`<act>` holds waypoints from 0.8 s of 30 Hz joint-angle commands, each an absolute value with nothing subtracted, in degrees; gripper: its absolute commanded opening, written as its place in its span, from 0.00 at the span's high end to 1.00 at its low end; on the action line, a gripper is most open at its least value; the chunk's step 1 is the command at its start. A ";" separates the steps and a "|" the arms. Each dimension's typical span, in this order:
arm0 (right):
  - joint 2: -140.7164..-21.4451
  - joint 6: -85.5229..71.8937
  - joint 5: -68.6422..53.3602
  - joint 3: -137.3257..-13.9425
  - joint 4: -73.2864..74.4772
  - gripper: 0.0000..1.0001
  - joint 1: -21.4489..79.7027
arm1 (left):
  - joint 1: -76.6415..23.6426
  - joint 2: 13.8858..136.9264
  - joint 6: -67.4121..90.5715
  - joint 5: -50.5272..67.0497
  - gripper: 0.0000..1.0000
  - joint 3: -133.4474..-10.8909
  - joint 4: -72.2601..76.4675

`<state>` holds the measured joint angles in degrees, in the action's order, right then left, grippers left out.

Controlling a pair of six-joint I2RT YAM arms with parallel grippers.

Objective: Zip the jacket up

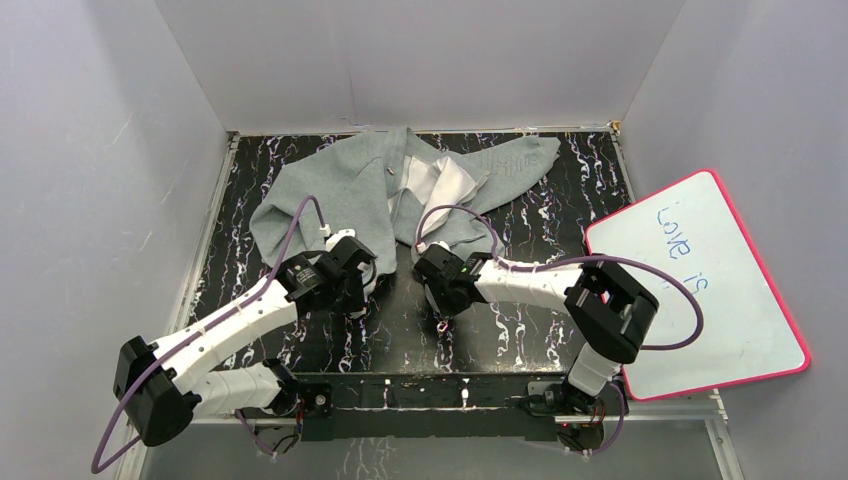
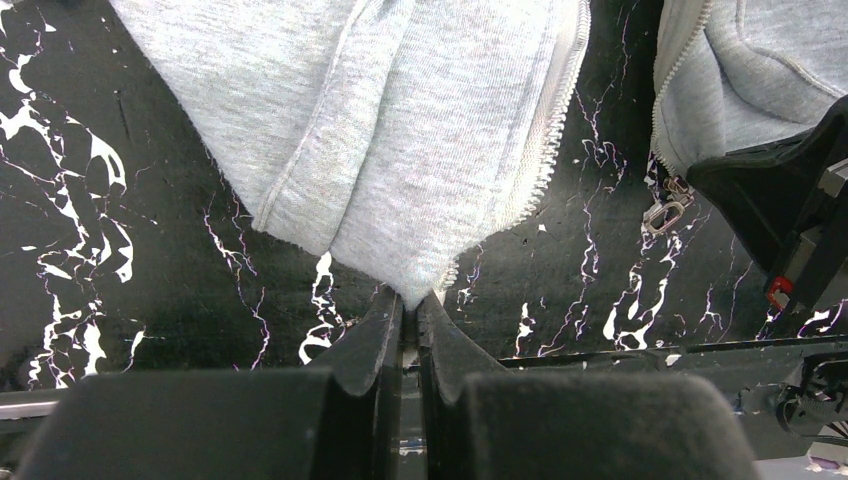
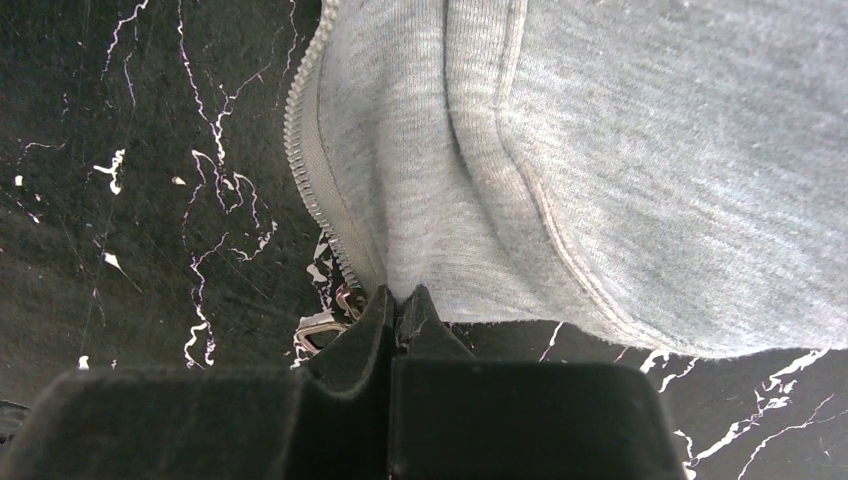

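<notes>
1. Fingers of the left gripper point(image 2: 410, 305) are clenched on the bottom corner of one front panel of the jacket point(image 2: 400, 130), just beside its zipper teeth point(image 2: 555, 140). Only the left wrist view shows this. From above, over the near-left part of the table point(image 1: 520, 335), the fingertips are hidden under the wrist.
2. The jacket lies crumpled on the far middle of the table, front open, with the white lining showing and the two panels apart. Both wrist views cut off the upper part of the jacket. Faint lettering on one sleeve is unreadable from above.
3. The metal zipper slider point(image 2: 665, 212) rests on the table at the foot of the other panel. It is whole in the left wrist view, half behind a finger in the right wrist view, and small but visible from above.
4. The right gripper point(image 3: 398, 300) is pinched tight on that other panel's bottom corner, near the table's middle.
5. The whiteboard point(image 1: 700, 290), pink-rimmed with blue handwriting, overlaps the table's right edge. The right arm point(image 1: 600, 300) hides part of its left edge.
</notes>
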<state>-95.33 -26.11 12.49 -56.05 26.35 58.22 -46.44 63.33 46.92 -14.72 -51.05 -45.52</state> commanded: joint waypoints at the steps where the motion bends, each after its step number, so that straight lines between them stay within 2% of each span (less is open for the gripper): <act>1: -98.25 -28.25 11.69 -54.73 28.73 1.00 58.96 | -46.07 61.36 46.95 -16.29 1.00 -51.15 -47.13; 8: -93.30 -32.96 11.05 -58.77 30.33 1.00 58.89 | -46.05 59.62 48.10 -14.08 1.00 -50.35 -45.32; 16: -83.01 -40.37 9.56 -57.95 26.28 1.00 58.75 | -46.00 54.53 52.82 -11.85 1.00 -48.57 -41.11; 20: -74.08 -43.47 10.46 -55.68 21.69 1.00 58.52 | -46.01 50.36 58.07 -10.99 1.00 -46.26 -36.27; 24: -62.97 -50.65 11.33 -49.36 10.27 1.00 58.10 | -46.03 44.23 65.42 -11.53 1.00 -43.22 -26.46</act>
<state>-68.62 -45.41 10.79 -52.03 20.27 58.19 -46.17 47.86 60.14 -11.40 -44.66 -34.59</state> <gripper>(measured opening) 0.029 0.032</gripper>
